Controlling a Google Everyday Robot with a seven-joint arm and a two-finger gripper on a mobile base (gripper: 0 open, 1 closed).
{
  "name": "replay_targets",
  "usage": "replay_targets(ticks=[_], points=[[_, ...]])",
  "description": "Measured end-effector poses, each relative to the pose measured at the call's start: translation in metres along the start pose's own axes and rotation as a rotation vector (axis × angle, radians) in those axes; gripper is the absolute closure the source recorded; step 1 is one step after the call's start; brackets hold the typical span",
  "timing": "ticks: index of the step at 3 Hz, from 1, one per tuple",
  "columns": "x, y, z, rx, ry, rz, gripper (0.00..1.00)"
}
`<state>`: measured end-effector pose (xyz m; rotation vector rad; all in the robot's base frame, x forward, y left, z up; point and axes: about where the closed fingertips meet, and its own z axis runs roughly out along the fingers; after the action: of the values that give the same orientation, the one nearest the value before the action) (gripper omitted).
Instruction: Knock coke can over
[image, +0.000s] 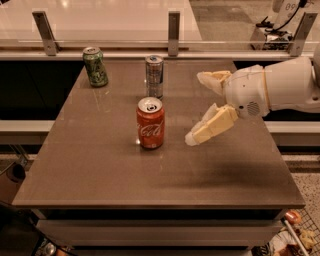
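Note:
The coke can (150, 123) stands upright near the middle of the brown table (100, 170). It is red-orange with white lettering and a silver top. My gripper (196, 108) comes in from the right, above the table, a short way right of the can and apart from it. Its two cream fingers are spread wide: one finger (212, 125) points down-left toward the can, the other (214, 79) sits higher and further back. Nothing is held between them.
A green can (95, 66) stands at the table's back left. A taller slim silver can (154, 76) stands just behind the coke can. A rail with metal posts (173, 27) runs along the back edge. Clutter lies on the floor at lower right (285, 235).

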<state>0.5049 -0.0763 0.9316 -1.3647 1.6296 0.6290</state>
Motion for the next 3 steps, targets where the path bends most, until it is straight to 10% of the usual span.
replay_targets(ticks=[3], points=[[0.015,-0.014,0.057,-0.031,-0.230,0.021,0.00]])
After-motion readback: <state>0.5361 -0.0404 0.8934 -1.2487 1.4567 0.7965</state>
